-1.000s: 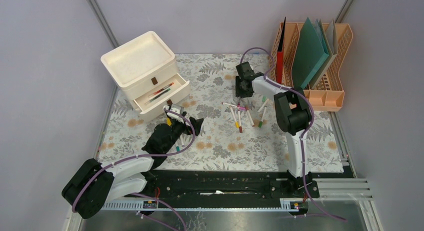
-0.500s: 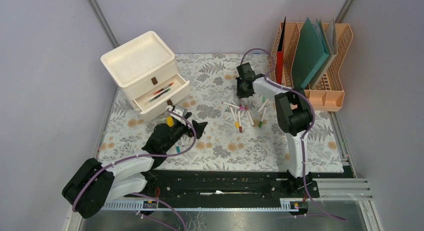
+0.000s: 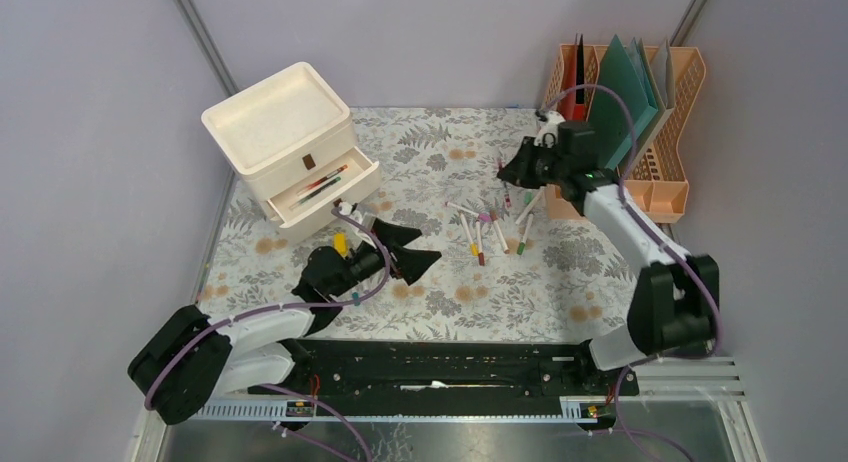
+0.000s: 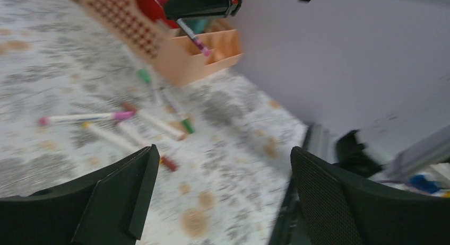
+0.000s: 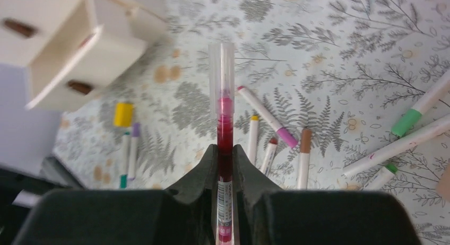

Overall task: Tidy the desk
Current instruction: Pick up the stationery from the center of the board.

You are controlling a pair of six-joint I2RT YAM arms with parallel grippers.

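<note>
Table [image 3: 500, 302], spread with a pale cloth of grey ferns and tan flowers, fills the middle of the top view, between the arm bases and the back wall. On its far left corner stands a cream drawer unit [image 3: 285, 122] whose lower drawer [image 3: 322, 194] is pulled out, with a few pens lying inside.

Just in front of the drawer the left arm reaches out well above the cloth. The left gripper [image 3: 425, 244] has its jaws spread wide with nothing between them, and both black fingers [image 4: 122, 197] frame open cloth in the left wrist view. A short yellow piece [image 5: 123, 114] lies on the cloth beside that wrist.

Near the table's centre a scatter of white markers [image 3: 490, 227] with coloured caps lies criss-crossed on the cloth.

Above their far edge the right gripper [image 5: 225, 155] has its jaws pinched narrow on a red pen [image 5: 225, 107] with a clear cap, held off the cloth.

At the far right a peach file organizer [image 3: 660, 182] holds green and red folders upright.
</note>
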